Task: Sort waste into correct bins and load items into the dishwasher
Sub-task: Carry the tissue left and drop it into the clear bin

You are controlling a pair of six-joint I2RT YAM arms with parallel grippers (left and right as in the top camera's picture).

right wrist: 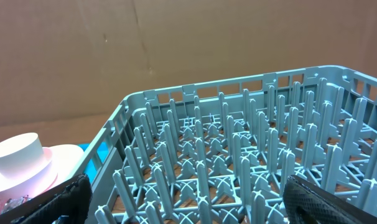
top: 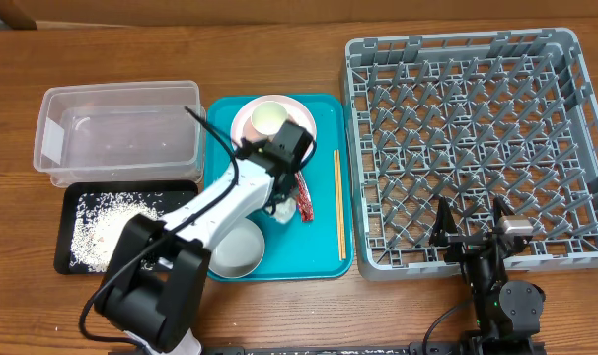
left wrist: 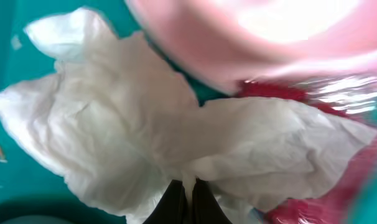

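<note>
**Limp napkin pinched on the tray**

The left gripper (left wrist: 187, 194) is pinched closed on a fold of the crumpled napkin (left wrist: 132, 124). The napkin lies on the teal tray (top: 329, 251), touching the red wrapper (left wrist: 282, 93), near the pink plate (left wrist: 251, 37). It seems light and limp, so one fold should suffice. The right gripper (top: 474, 222) stands wide by the grey rack (top: 457, 108). The tray is crowded.

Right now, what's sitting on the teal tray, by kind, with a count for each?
Pink plate: 1
White cup: 1, standing on the plate
Whitish bowl: 1 in view, partly under the left arm
Crumpled white napkin: 1
Red plastic wrapper: 1
Chopsticks: 1 pair, lying together
Total: 6
</note>
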